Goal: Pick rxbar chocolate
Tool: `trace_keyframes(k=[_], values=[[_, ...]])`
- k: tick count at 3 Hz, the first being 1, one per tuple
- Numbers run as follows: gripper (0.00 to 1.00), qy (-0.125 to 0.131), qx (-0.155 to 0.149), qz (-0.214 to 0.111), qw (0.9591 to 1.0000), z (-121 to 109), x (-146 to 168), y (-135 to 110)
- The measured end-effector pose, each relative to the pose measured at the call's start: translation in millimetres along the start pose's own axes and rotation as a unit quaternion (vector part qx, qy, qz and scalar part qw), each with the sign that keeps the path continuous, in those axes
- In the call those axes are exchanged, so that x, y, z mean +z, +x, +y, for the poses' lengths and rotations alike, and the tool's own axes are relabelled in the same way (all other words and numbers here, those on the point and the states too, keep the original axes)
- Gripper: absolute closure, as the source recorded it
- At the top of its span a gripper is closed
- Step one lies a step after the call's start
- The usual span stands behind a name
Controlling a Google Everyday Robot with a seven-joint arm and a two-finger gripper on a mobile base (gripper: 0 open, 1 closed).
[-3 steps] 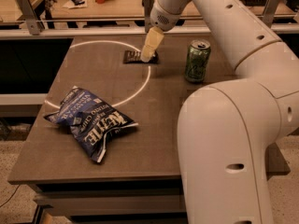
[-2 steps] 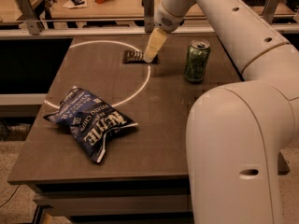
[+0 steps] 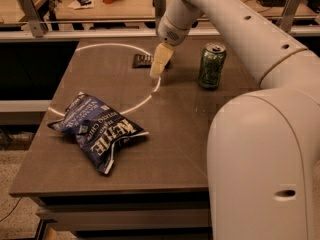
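Note:
The rxbar chocolate (image 3: 142,60) is a small flat dark bar lying on the table at the back, across the right edge of a thin white ring. Its right half is partly hidden behind my gripper. My gripper (image 3: 156,72) hangs from the white arm and points down, with its cream tip in front of the bar's right half and slightly nearer the camera. It holds nothing that I can see.
A green soda can (image 3: 211,65) stands upright to the right of the gripper. A large blue Kettle chip bag (image 3: 97,129) lies crumpled at the front left. The brown table (image 3: 180,149) ends at a front edge below. The arm's big white body (image 3: 265,159) fills the right side.
The gripper has come down and a little left, toward the bar's right end. The bar, the can and the chip bag have not moved.

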State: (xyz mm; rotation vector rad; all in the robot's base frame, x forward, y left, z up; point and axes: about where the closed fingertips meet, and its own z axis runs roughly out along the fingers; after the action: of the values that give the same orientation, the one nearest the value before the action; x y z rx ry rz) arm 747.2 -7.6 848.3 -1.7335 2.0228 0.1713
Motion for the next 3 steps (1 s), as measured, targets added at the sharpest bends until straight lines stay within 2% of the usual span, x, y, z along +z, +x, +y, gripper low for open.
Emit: trace_keyframes(k=[1, 2, 3], values=[[0.00, -0.024, -0.029, 0.007, 0.9993, 14, 25, -16], [0.00, -0.030, -0.027, 0.009, 0.9992, 9, 35, -19], [0.18, -0.035, -0.007, 0.004, 0.9994, 0, 36, -14]])
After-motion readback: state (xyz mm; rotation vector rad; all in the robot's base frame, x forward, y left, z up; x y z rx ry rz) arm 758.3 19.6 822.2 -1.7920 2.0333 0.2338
